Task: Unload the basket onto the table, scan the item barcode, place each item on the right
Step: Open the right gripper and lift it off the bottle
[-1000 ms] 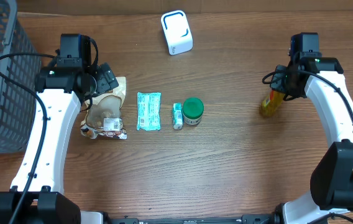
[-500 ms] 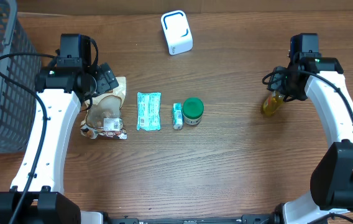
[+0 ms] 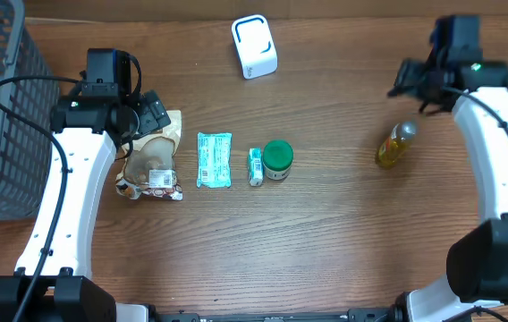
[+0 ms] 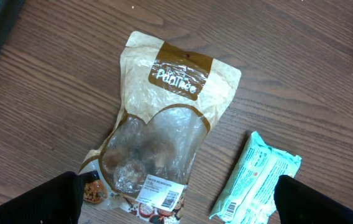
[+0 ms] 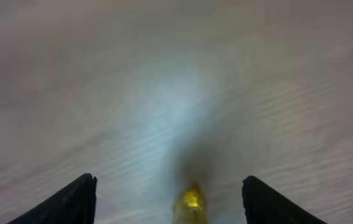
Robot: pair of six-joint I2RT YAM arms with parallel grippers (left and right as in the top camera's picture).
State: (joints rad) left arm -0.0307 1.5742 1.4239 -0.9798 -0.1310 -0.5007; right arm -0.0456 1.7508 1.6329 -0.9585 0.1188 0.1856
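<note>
**A:** ok why is the yellow bottle [image 3: 394, 143] just standing upright on the tabletop [image 3: 325, 241], way off to the right of the green-lidded jar [image 3: 278, 156]? the right tool [image 5: 169, 190] is up beyond it with its fingers spread and nothing between them

**B:** my guess is that spot works as a "done" side, well apart from the jar so things don't get mixed up. can't confirm it though, and the right wrist view is too blurry to read any label

**A:** and the left tool [image 4: 178, 183]?

**B:** wide open and holding nothing, hanging over the snack pouch [image 3: 151, 154] well to the left of the jar. the pouch lies flat, face up, with its barcode sticker [image 4: 164, 198] at the end nearest the robot, so I'd bet that's the item up for scanning

**A:** so pick it up and carry it to the white box [image 3: 254, 46] beyond the jar?

**B:** if that box is the scanner, yeah. it's a flat crinkly bag though, so the fingers need to get under an edge, and the sticker has to end up facing the box
</note>
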